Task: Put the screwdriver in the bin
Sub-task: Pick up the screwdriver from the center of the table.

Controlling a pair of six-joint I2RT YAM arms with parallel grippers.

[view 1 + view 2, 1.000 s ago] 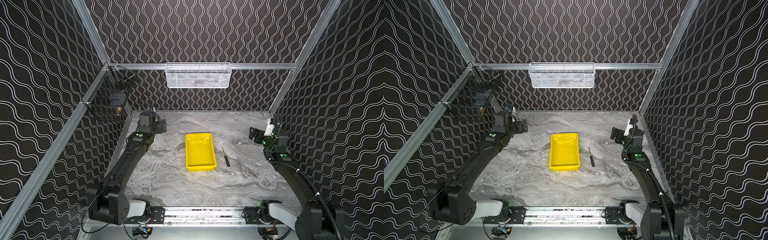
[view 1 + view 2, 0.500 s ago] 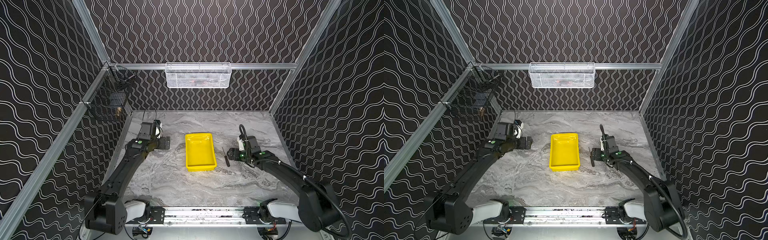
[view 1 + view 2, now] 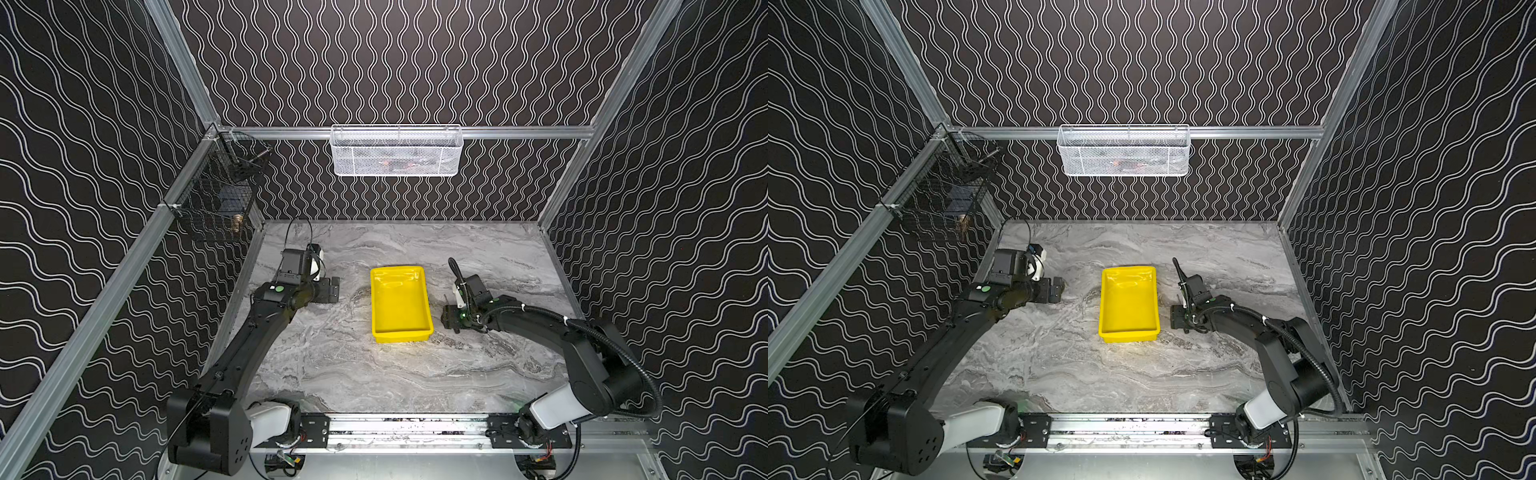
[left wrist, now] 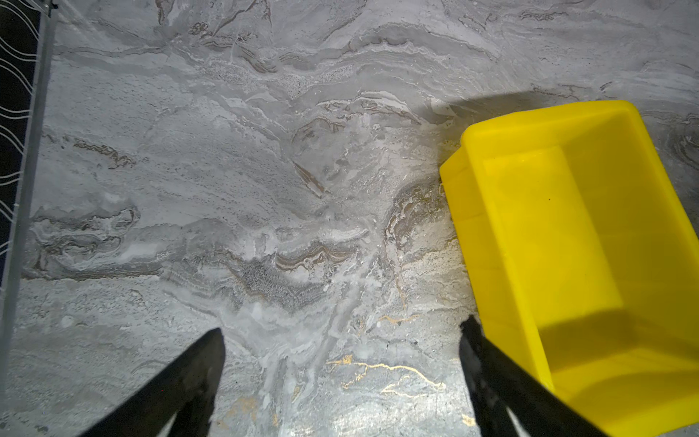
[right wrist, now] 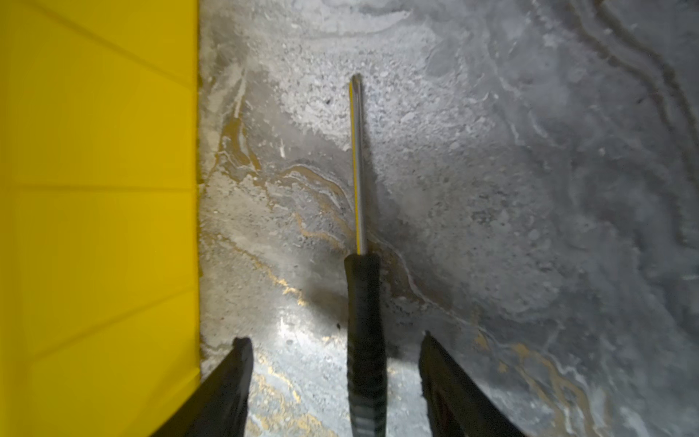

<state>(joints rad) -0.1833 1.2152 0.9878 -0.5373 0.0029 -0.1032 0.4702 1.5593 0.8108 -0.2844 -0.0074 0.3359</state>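
Observation:
The screwdriver [image 5: 362, 287], with a black ribbed handle and a thin shaft, lies flat on the marble table beside the bin's right wall. My right gripper [image 5: 334, 338] is down over it and open; one finger stands on each side of the handle with a gap on both sides. In both top views this gripper [image 3: 446, 322] [image 3: 1177, 320] hides most of the screwdriver. The yellow bin [image 3: 400, 307] [image 3: 1128, 305] [image 5: 94, 189] sits empty at mid-table. My left gripper [image 3: 332, 289] [image 4: 342, 327] hovers open to the left of the bin [image 4: 567, 234], holding nothing.
A white mesh basket [image 3: 397, 151] hangs on the back wall. A black wire basket [image 3: 216, 199] hangs on the left wall. Patterned walls close in three sides, and a metal rail [image 3: 415, 428] runs along the front edge.
My right arm swung from the right wall down over the screwdriver, and its jaws have narrowed around the handle. My left arm moved forward and toward the bin.

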